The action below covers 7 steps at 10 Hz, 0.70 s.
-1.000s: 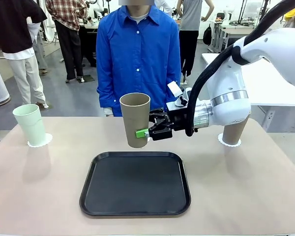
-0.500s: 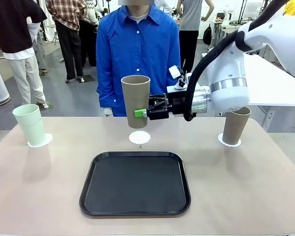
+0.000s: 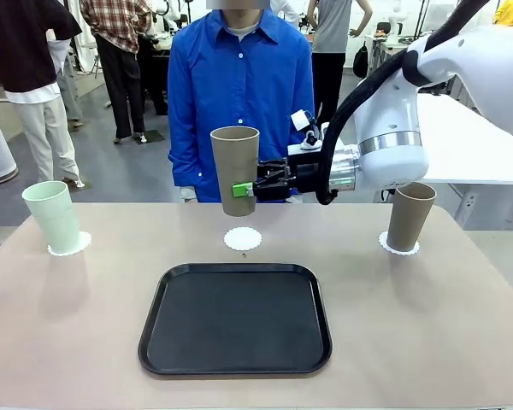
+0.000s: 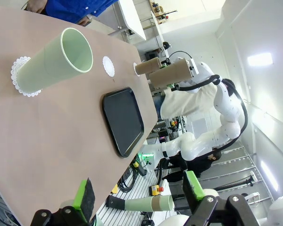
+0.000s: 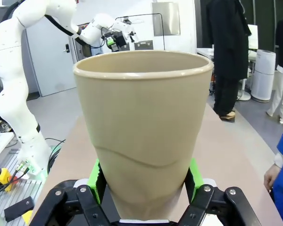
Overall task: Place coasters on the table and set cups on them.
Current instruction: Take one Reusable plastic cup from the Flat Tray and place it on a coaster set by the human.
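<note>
Brownish-taupe and matte, a tall tapered tumbler (image 3: 235, 170) hangs upright in the air above the far middle of the large beige table (image 3: 427, 325), pinched near its base between the green pads of the right hand (image 3: 250, 189). Directly below it, apart from its base, a small round white paper coaster with a lacy edge (image 3: 244, 238) lies bare on the table, just beyond the far rim of a black rounded-square tray (image 3: 235, 319). From the right wrist the tumbler rises between both pads, which press on its lower sides. At the table's left a pale mint green tumbler (image 3: 52, 217) stands on a second lacy coaster (image 3: 71, 245); at the right another taupe tumbler (image 3: 409, 216) stands on a third (image 3: 398, 245). A person in a blue shirt (image 3: 239, 94) stands at the far side. Seen from its own wrist camera, the left hand (image 4: 138, 194) has its fingers spread wide, gripping nothing.
</note>
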{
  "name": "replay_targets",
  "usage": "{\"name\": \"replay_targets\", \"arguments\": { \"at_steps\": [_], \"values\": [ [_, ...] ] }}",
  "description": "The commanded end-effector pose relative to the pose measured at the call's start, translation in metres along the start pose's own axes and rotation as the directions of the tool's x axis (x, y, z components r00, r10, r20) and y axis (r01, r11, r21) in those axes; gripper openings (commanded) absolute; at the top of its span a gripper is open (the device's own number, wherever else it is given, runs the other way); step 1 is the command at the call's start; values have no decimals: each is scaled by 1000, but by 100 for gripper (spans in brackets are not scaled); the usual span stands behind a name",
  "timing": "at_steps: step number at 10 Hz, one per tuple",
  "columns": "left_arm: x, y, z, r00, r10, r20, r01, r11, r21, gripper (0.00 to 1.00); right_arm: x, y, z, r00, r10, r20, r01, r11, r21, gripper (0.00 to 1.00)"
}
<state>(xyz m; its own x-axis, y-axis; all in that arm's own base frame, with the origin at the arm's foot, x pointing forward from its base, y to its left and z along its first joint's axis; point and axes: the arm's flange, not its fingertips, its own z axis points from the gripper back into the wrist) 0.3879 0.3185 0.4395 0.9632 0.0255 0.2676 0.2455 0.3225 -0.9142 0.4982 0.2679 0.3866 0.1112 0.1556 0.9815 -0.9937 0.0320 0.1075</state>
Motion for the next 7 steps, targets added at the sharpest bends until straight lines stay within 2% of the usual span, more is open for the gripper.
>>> {"name": "replay_targets", "arguments": {
  "at_steps": [1,7],
  "values": [
    [-1,-2,2,1000,-7,-3,7,1000,-4,100,-2,-37,1,1000,-5,26,4,999,34,81],
    [-1,-2,2,1000,-7,-3,7,1000,-4,100,-23,-105,13,1000,5,11,-6,998,58,81]
  ]
}}
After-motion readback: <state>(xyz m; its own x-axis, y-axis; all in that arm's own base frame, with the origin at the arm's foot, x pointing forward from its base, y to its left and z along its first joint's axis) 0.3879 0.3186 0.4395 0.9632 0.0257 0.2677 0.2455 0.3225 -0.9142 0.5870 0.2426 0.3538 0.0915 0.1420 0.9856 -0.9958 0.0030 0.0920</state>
